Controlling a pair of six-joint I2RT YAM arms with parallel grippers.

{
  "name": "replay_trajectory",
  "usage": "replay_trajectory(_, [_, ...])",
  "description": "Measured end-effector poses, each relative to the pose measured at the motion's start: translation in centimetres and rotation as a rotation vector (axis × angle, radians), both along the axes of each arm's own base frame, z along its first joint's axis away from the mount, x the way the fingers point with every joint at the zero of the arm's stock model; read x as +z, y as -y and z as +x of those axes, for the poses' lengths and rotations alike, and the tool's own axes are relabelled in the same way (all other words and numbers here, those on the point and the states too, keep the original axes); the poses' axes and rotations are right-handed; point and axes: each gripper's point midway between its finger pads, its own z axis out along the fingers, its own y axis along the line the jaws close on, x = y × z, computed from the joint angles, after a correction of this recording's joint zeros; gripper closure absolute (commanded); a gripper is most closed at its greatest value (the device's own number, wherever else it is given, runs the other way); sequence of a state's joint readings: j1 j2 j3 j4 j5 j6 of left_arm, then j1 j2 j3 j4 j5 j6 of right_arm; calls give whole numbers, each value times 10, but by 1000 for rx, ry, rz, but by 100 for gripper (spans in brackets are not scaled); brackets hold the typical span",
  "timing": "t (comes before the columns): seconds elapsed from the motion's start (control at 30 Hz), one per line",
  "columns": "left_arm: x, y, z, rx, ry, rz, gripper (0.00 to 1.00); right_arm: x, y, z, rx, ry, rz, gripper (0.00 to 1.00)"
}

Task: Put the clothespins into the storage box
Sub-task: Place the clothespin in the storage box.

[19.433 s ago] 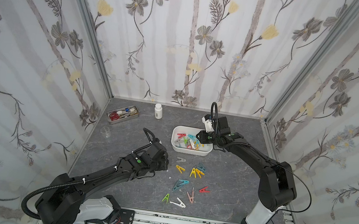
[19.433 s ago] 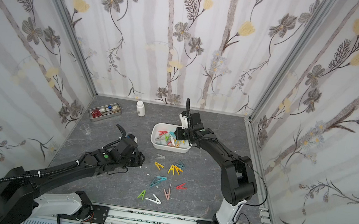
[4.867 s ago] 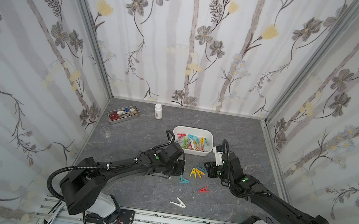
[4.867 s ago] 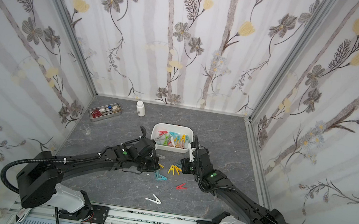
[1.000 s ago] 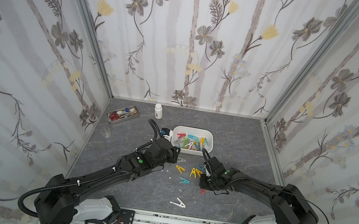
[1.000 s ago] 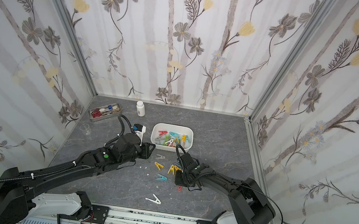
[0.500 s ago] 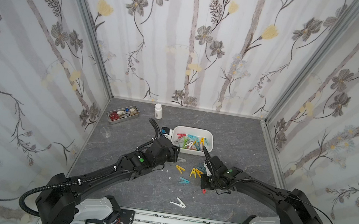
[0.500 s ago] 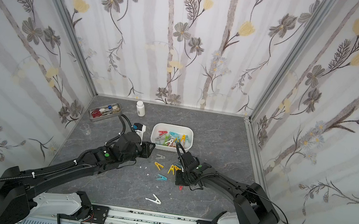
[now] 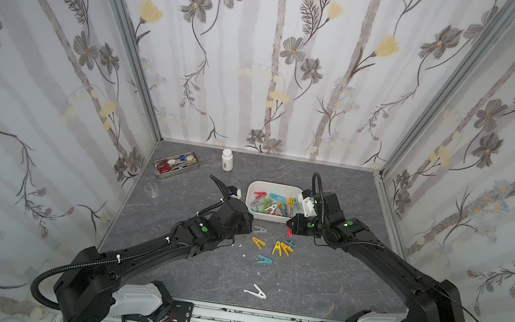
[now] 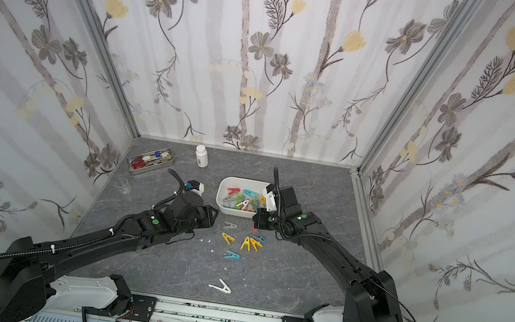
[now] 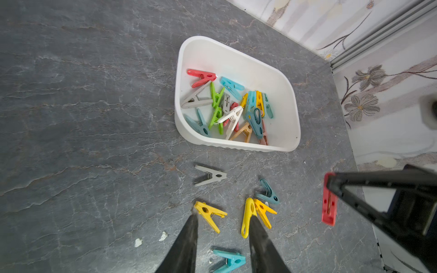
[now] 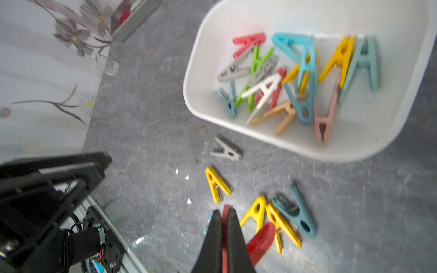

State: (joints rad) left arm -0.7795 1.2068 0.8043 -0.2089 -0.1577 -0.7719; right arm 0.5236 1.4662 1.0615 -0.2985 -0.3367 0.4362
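The white storage box [image 9: 275, 184] holds several coloured clothespins [image 11: 227, 106]. My right gripper [image 12: 223, 212] is shut on a red clothespin [image 12: 260, 238], which hangs above the table just in front of the box [image 10: 221, 206]. It shows in both top views as the red clothespin [image 9: 289, 232]. My left gripper [image 11: 223, 217] is open and empty, hovering over loose yellow clothespins [image 11: 209, 214]. Also on the table lie a grey clothespin [image 9: 259, 229], a yellow pair [image 9: 281, 248], teal ones [image 9: 263, 259] and a white one [image 9: 255, 291].
A metal tray with scissors and pens [image 9: 176, 165] stands at the back left, with a white bottle [image 9: 226, 160] beside it. A small clear cup [image 9: 151, 189] sits near the left wall. Small white crumbs [image 11: 163, 236] lie by the left gripper.
My right gripper has shut on the red clothespin, lifted it off the table and carried it toward the box. The left arm has risen and shifted a little.
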Motion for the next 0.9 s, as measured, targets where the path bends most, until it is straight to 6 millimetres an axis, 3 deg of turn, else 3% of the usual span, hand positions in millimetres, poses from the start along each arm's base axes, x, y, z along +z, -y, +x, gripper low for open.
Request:
replay_trajectory(0.2, [4, -15, -7, 33, -23, 27, 64, -2, -21, 65, -3, 58, 23, 98])
replay_trajectory(0.33, [5, -22, -13, 43, -37, 39, 63, -12, -26, 90, -2, 73, -3, 97])
replay_trajectory(0.7, [-8, -25, -17, 49, -85, 63, 63, -41, -20, 111, -5, 70, -81, 90])
replay_trajectory(0.9, [-17, -23, -22, 34, -115, 60, 63, -34, -19, 118, -10, 103, -92, 74])
